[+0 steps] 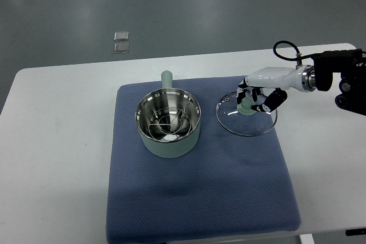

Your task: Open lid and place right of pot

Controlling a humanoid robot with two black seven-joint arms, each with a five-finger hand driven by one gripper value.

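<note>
place: lab | evidence: white table, bare grey floor

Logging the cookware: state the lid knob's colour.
Pale green, matching the pot; the knob shows in the top view under the right hand.

1. Pot: pale sage-green outside, bright polished steel inside.
2. Pot handle: same pale green.
3. Lid: clear glass, silver rim, pale green knob.
4. Mat: blue-grey, fine dotted weave.
5. Table: plain white.
6. Right hand: white shell, black fingers with white patches; black arm behind.
7. Floor: dull grey, glossy.
</note>
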